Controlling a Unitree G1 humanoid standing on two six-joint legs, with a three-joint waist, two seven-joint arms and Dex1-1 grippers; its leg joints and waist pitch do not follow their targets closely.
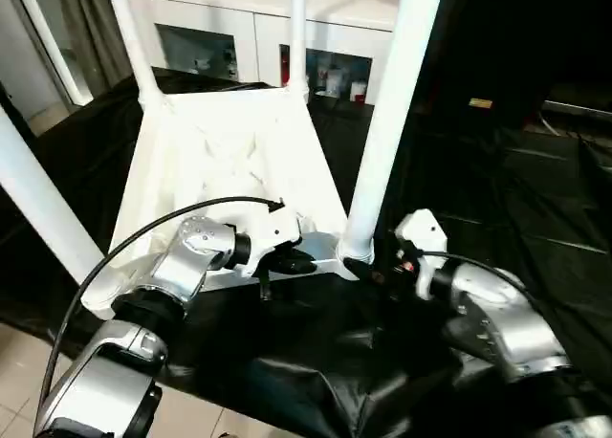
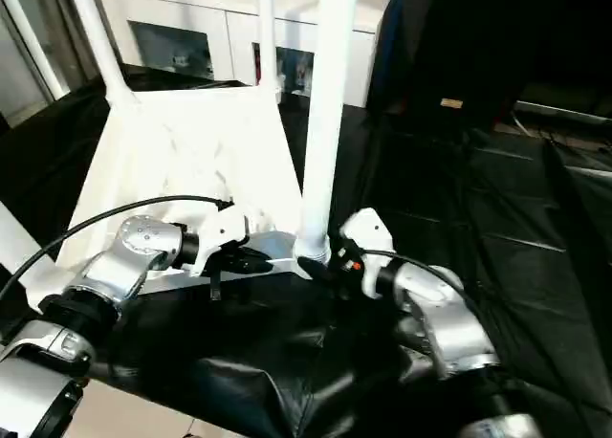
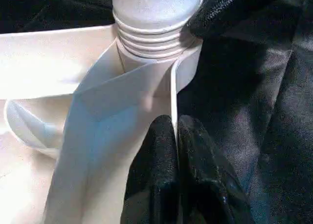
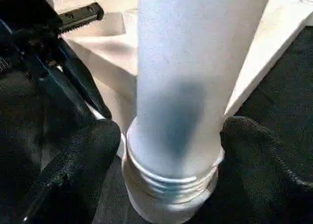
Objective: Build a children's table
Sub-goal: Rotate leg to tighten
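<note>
The tabletop [image 1: 229, 170] lies upside down on the black-covered table [image 1: 497, 218], ribbed underside up, with four white legs standing up from its corner sockets. The near right leg [image 1: 387, 113] stands between the fingers of the right tool [image 4: 171, 150]; in the right wrist view its threaded end [image 4: 171, 177] sits in the socket, with a few thread rings showing above the socket rim. That tool's two black fingers [image 4: 73, 165] are spread, one on each side of the leg's base; whether they touch it I cannot tell. Just to the other side of that socket, the left tool [image 3: 176, 150] is pressed together on the tabletop's thin near edge wall [image 3: 173, 101], its fingertips [image 3: 156, 145] pinching the wall a short way from the corner. In the left wrist view the same leg's threaded end [image 3: 156, 18] rises beyond this tool, and a black finger of the right tool [image 3: 220, 9] sits against it. The near left leg [image 1: 38, 199] stands on the outer side of the left tool, beyond the silver forearm [image 1: 182, 266]. The two far legs [image 1: 134, 46] [image 1: 298, 36] stand at the tabletop's far corners, well apart from both tools. Beyond them stands a white cabinet [image 1: 239, 36] with glass doors.
</note>
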